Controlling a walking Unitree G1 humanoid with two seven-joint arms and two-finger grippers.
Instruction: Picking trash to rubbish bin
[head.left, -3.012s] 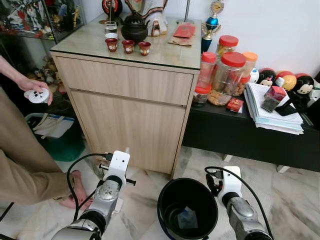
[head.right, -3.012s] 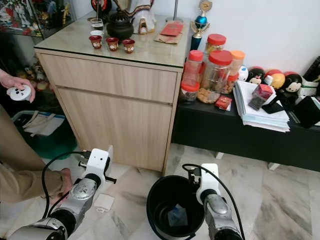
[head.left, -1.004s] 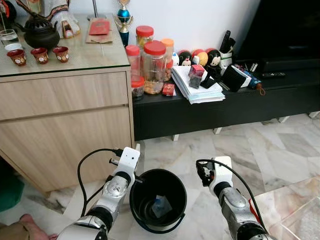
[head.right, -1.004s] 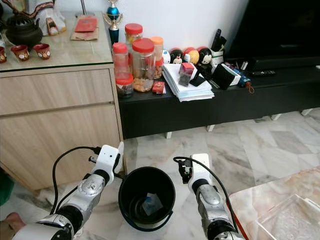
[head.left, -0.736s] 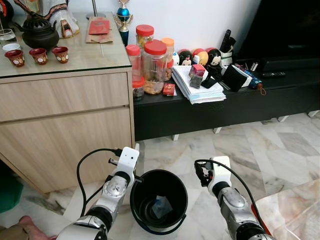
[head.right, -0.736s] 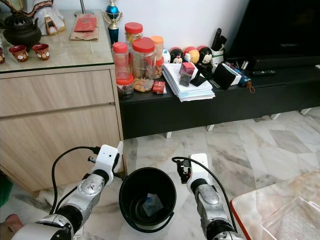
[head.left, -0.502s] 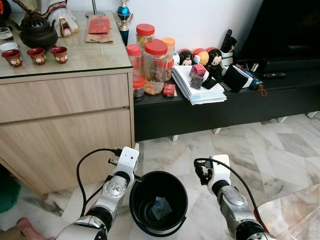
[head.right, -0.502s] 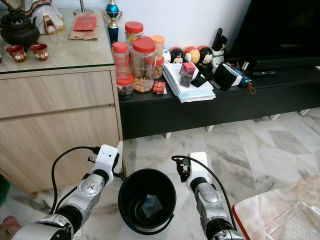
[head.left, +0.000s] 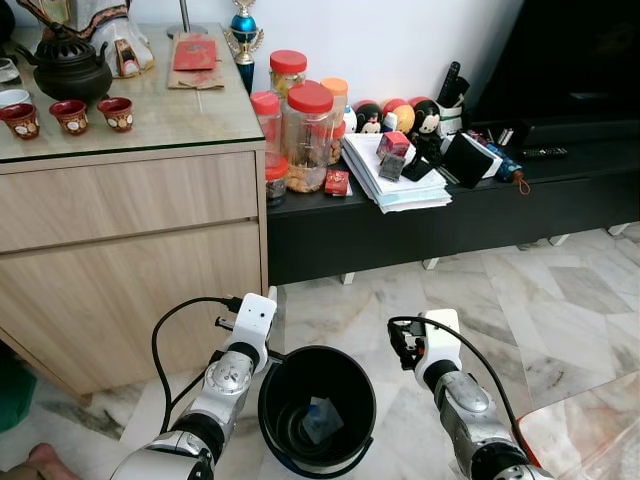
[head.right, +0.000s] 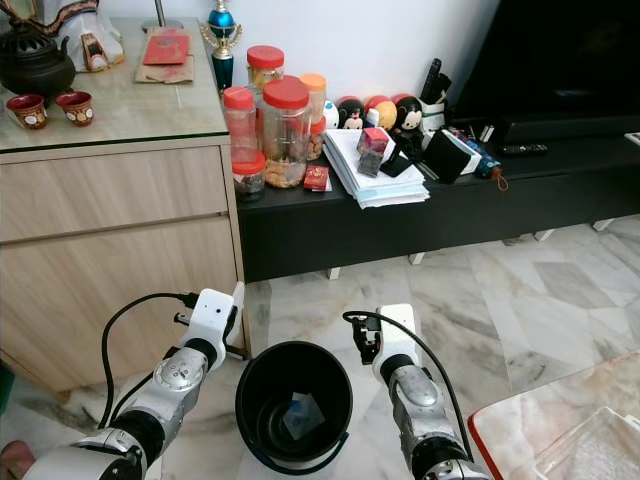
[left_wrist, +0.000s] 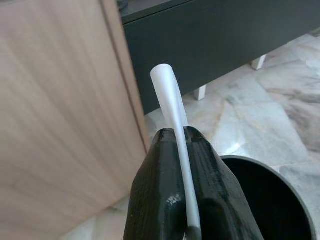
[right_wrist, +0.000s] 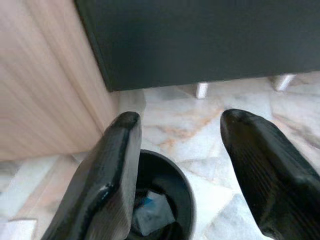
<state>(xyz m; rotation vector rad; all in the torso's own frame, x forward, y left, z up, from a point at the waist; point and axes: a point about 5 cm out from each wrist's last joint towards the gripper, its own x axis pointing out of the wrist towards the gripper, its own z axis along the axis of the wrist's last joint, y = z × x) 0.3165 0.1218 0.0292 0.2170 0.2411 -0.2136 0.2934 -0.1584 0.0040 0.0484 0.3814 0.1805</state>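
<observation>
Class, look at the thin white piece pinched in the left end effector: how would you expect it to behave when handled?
The white piece, pinched edge-on in the left end effector, looks sheet-thin, so it is probably very light. It stands out past the fingers with only a slight curve, so likely fairly stiff, like card. Released over the bin, it might flutter rather than drop straight.

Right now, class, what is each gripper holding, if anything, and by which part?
The left gripper pinches a thin white flat piece near its lower end, the rest sticking out beyond the fingertips. The right gripper is open and holds nothing.
</observation>
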